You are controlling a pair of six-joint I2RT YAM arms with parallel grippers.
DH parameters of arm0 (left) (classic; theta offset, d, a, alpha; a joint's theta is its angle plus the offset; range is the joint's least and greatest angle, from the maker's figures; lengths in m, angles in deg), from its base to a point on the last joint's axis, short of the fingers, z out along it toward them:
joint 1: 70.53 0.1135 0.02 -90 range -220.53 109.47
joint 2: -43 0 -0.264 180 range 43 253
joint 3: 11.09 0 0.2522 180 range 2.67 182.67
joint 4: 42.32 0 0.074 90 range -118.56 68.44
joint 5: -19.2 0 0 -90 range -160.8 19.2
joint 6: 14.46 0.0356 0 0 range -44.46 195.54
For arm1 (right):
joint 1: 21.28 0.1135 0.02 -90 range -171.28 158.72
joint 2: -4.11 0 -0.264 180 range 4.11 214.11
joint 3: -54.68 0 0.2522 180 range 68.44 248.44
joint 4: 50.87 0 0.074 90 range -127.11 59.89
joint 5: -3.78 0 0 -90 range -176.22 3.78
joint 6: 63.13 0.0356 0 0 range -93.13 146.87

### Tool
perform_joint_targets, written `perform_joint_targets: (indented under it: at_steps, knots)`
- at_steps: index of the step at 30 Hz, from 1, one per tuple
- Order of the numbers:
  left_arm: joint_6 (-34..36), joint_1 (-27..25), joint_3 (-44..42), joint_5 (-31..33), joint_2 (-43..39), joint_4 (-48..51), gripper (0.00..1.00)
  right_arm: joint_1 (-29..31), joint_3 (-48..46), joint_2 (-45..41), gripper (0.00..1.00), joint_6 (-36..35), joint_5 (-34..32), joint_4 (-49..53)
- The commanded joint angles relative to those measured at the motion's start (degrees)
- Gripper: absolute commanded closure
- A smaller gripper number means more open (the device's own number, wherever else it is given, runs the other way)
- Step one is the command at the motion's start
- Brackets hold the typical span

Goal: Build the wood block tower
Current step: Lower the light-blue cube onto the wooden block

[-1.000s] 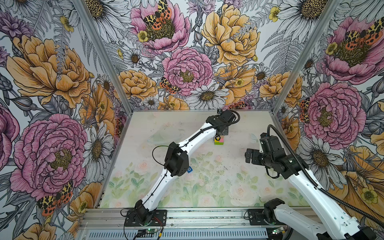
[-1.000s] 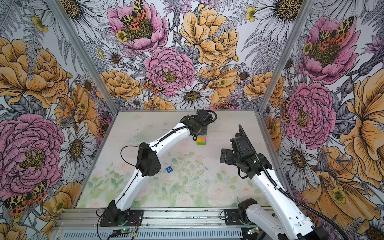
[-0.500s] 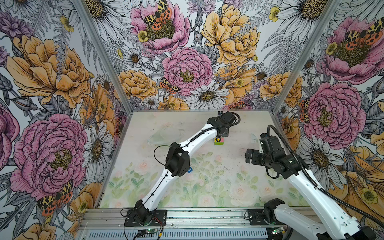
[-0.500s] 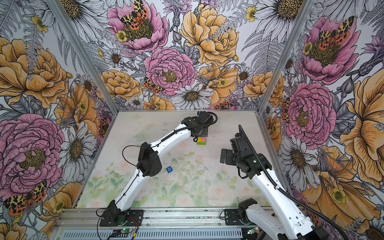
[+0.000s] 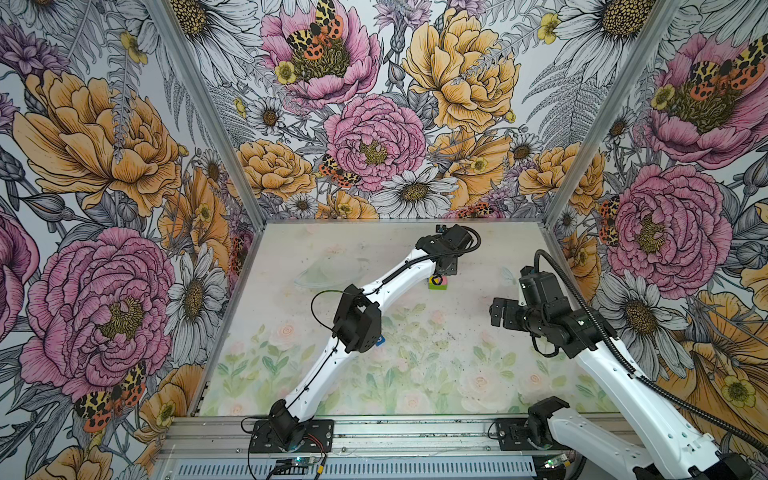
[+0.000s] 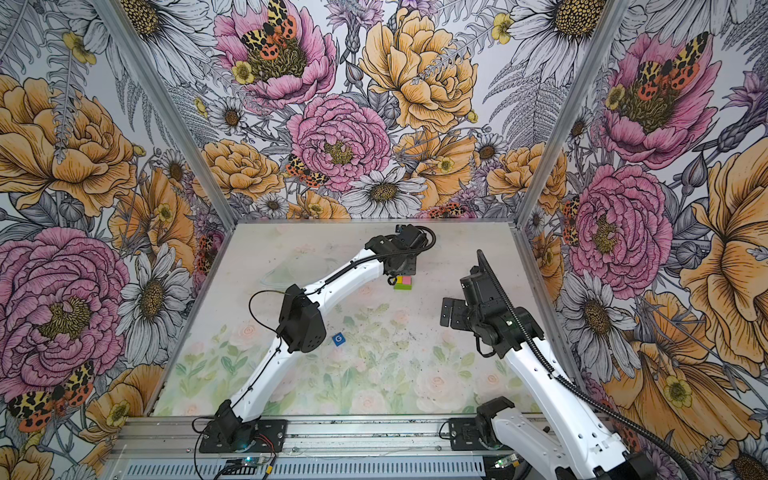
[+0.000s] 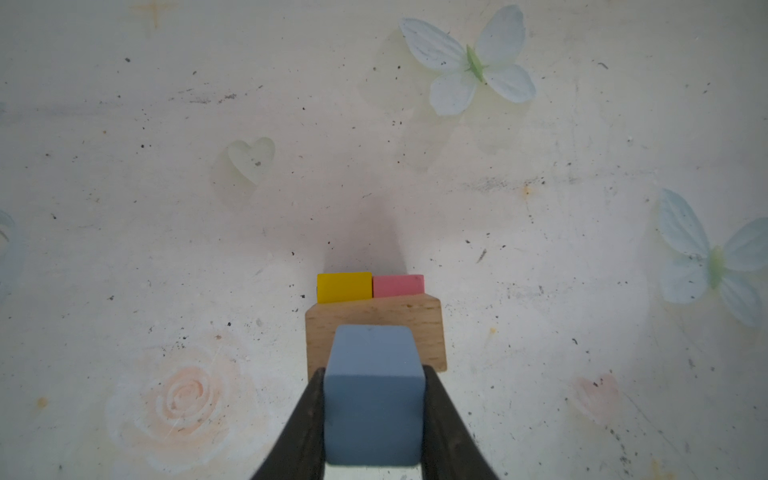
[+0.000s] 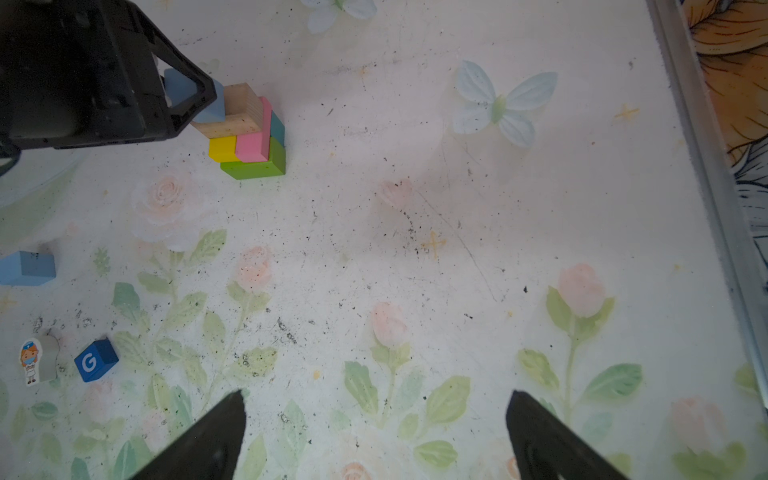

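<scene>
Left wrist view: the left gripper (image 7: 374,374) is clamped on a light blue cube (image 7: 374,399) just over the tan brick (image 7: 376,328) atop the wood block tower (image 5: 437,283), which stands far back on the table (image 5: 415,365), right of centre. Under the tan brick lie a yellow brick (image 7: 344,286) and a pink brick (image 7: 398,285). The right gripper (image 8: 376,399) hangs well apart from the tower, jaws spread and empty.

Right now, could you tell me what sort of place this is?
Probably a robot test booth: flower-printed walls, two white arms bolted to a front rail, and the left claw holding a blue cube at a toy block stack.
</scene>
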Motion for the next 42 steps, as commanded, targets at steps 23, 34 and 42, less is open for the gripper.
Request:
perform_joint_targets:
  at_steps: [23, 34, 42]
  knots:
    - [0.2, 0.2, 3.3, 1.4, 1.1, -0.4, 0.79, -0.4, -0.2, 0.1, 0.0, -0.5, -0.1, 0.0]
    - [0.8, 0.5, 4.9, 0.9, 2.3, -0.4, 0.78, -0.4, -0.2, 0.3, 0.0, -0.6, 0.0, -0.1]
    - [0.9, 0.4, 4.1, 0.7, 2.3, -0.3, 0.77, -0.4, -0.3, 0.5, 0.0, -0.6, 0.1, -0.1]
